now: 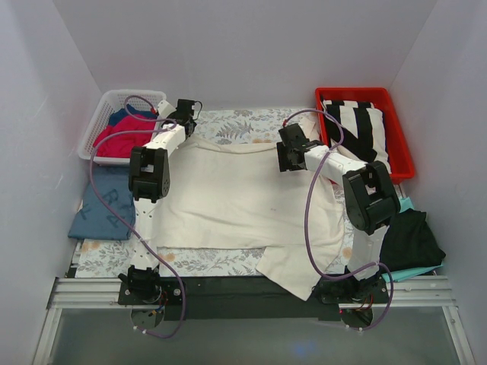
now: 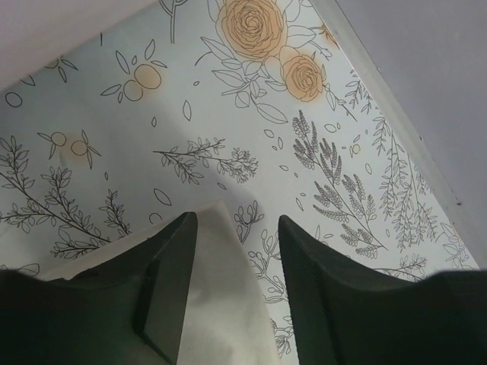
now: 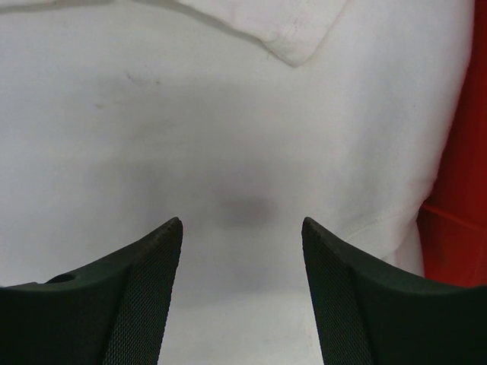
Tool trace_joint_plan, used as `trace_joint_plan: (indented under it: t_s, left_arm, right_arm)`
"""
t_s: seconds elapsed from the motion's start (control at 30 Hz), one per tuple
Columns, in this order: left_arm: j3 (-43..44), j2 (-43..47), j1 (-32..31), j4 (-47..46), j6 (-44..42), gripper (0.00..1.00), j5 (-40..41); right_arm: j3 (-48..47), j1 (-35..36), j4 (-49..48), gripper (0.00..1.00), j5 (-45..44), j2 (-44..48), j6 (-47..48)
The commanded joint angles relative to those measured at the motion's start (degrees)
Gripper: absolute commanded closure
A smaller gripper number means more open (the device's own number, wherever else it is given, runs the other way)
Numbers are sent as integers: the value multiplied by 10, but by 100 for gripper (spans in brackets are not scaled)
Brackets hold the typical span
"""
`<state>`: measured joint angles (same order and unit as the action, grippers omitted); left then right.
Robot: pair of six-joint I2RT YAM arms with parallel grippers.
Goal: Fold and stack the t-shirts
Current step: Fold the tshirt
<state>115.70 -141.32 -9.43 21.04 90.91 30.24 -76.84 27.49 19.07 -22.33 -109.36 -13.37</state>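
Both my pincers gape: left pincer (image 2: pixel 236 222) over a corner of the large cream soft t-shirt (image 1: pixel 228 198) spread mid-table, right pincer (image 3: pixel 242 222) above its cloth; my right arm (image 1: pixel 369 196) hides part of it

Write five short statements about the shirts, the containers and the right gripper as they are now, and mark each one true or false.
1. The cream shirt lies spread out in the middle of the table. True.
2. The white basket is empty. False: it holds red and blue clothes.
3. The red bin holds a black-and-white striped cloth. True.
4. The right gripper is shut on the cream shirt. False: its fingers stand apart over it.
5. The blue shirt lies on the cream shirt's right. False: it lies on its left.
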Motion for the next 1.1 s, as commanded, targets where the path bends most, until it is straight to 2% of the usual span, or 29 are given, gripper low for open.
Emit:
trace_joint_plan:
  t_s: [0.0, 0.17, 0.2, 0.27, 0.4, 0.5, 0.6, 0.7, 1.03, 1.07]
  left_arm:
    - [-6, 17, 5, 37, 8, 57, 10]
    - [-17, 24, 5, 53, 16, 76, 12]
    - [-23, 28, 5, 54, 19, 77, 14]
    - [-23, 28, 5, 56, 17, 77, 16]
    - [-7, 17, 5, 70, 2, 70, 15]
    - [42, -13, 5, 107, -20, 66, 0]
    - [88, -45, 5, 152, -29, 66, -5]
    - [77, -44, 6, 160, -30, 67, -9]
    - [6, -10, 6, 151, -32, 89, -6]
    - [4, -8, 6, 152, -32, 96, -5]
  right_arm:
    - [-3, -2, -14, 31, 0, -4, -8]
    - [-2, -2, -15, 31, 2, -5, -10]
    - [-2, -2, -14, 31, 2, -5, -10]
    - [-2, -2, -14, 31, 1, -3, -10]
    - [-1, -2, -14, 32, 3, -2, -14]
    - [-1, -2, -15, 32, 3, -2, -15]
    - [-2, -2, -15, 32, 3, -1, -15]
    - [0, -2, -14, 32, 1, 3, -17]
    - [6, -2, -14, 33, 11, 10, -28]
    - [6, -2, -15, 33, 11, 11, -30]
